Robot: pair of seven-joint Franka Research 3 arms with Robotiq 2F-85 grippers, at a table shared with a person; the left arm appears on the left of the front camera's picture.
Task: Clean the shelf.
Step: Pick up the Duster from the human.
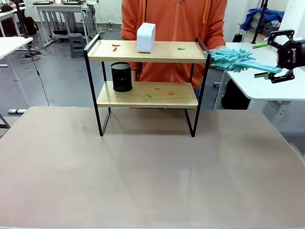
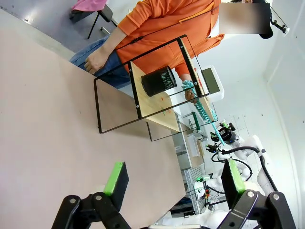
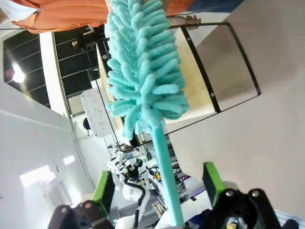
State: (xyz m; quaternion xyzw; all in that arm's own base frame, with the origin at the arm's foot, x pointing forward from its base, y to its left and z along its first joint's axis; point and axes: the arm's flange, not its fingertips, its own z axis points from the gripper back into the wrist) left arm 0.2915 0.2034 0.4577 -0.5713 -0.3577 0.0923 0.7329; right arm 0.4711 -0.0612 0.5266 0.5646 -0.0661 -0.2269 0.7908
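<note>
The shelf (image 1: pixel 162 52) stands at the far middle of the brown table; it also appears in the left wrist view (image 2: pixel 152 102) and the right wrist view (image 3: pixel 190 81). On its top board are a white box (image 1: pixel 146 37) and small red and green scraps (image 1: pixel 115 47). More scraps (image 1: pixel 149 95) and a black mesh cup (image 1: pixel 121 77) lie on the lower board. A person's hand (image 2: pixel 190 93) holds a teal fluffy duster (image 1: pixel 231 59) out at the shelf's right end. My right gripper (image 1: pixel 260 60) is open, with the duster's handle (image 3: pixel 167 181) between its fingers and a gap on each side. My left gripper (image 2: pixel 174 174) is open and holds nothing.
The person in an orange top (image 1: pixel 171 19) stands right behind the shelf. A white table (image 1: pixel 257 88) lies under my right gripper at the right, and another white table (image 1: pixel 9 45) is at the far left. The brown tabletop (image 1: pixel 152 171) stretches in front of the shelf.
</note>
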